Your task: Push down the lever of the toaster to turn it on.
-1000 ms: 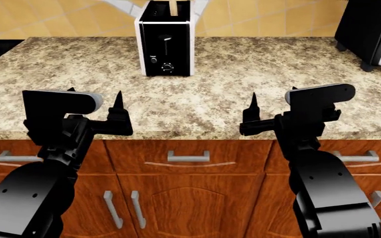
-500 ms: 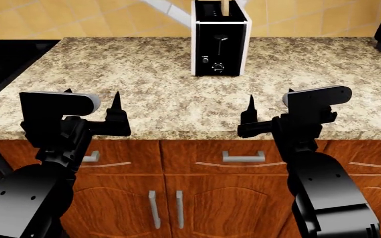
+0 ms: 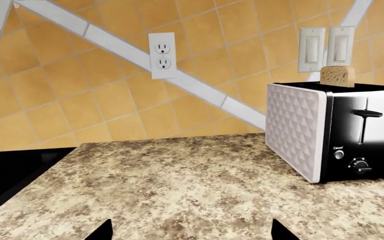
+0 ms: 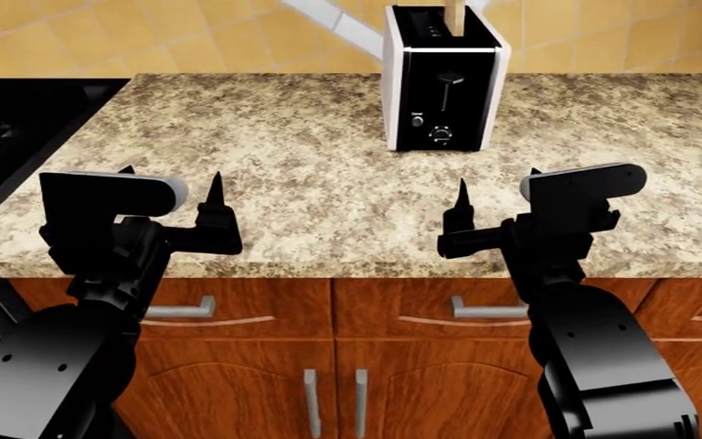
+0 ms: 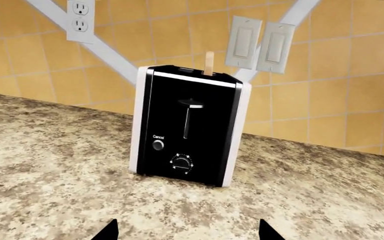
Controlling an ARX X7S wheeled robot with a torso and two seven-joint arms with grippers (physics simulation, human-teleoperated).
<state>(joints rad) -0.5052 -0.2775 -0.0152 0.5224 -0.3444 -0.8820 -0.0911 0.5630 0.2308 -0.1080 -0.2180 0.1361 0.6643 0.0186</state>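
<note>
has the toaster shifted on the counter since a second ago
Cannot tell. The toaster drifts rightward in the head view, but countertop and cabinet handles drift too, so the camera moved.

View sliding left along the tabletop

Over the last second my head view shifts: the toaster (image 4: 444,80) drifts from left of centre to right of centre in frame and now sits closer to my right gripper (image 4: 459,206) than to my left gripper (image 4: 215,203). The microwave that showed at the far right a second ago is all but out of view, and a black surface (image 4: 10,128) now fills the left end of the tabletop (image 4: 266,174). The cabinet handles (image 4: 483,309) below slide right too.
</note>
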